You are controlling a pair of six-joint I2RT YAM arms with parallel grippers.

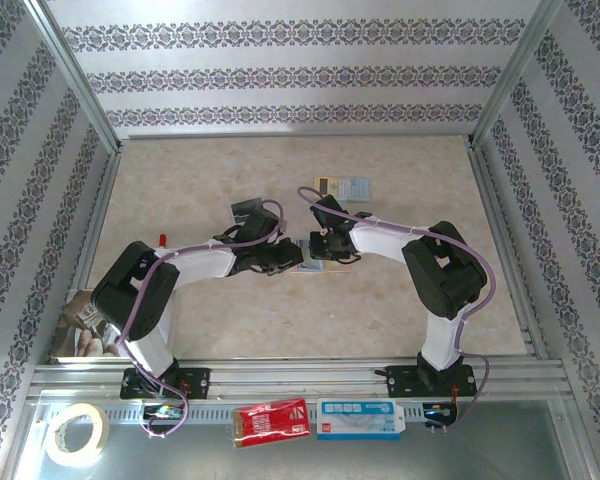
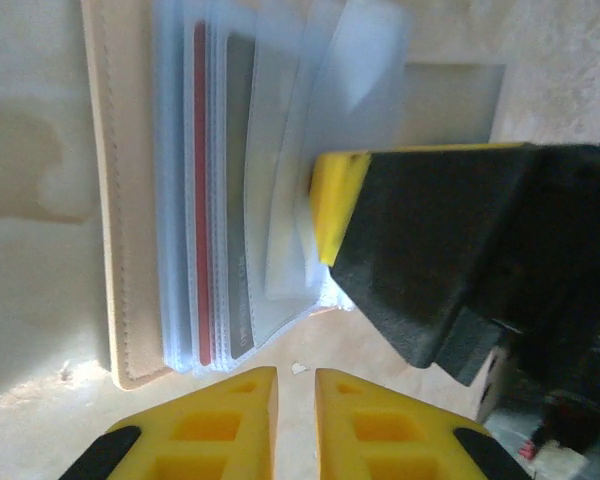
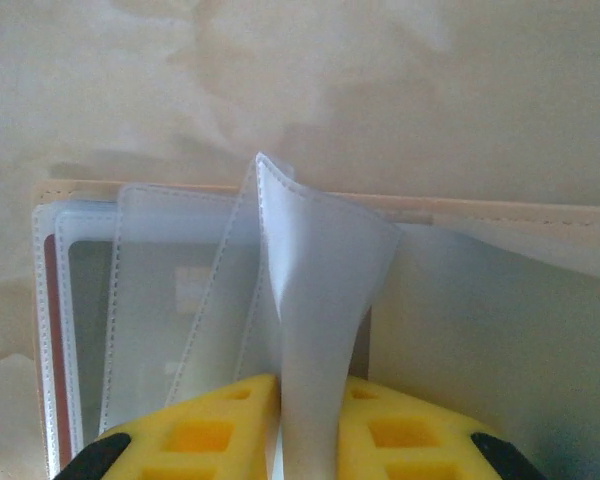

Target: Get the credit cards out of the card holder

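At table centre, open tan card holder (image 2: 110, 200), right gripper (image 3: 305, 425) jaws clamped on frosted plastic sleeve (image 3: 315, 300), left gripper (image 2: 295, 415) jaws nearly together.

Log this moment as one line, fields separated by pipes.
card holder open on table | right claw shut on clear sleeve | left claw nearly closed, empty | red card in sleeve

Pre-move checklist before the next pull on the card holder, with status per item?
1. Card holder lies open on the table: ok.
2. Right end effector pinches a clear sleeve: ok.
3. Left end effector closed on something: not ok, fingers nearly together, nothing between.
4. Dark red card out of its sleeve: not ok.
5. Gold-tan card located: cannot tell.
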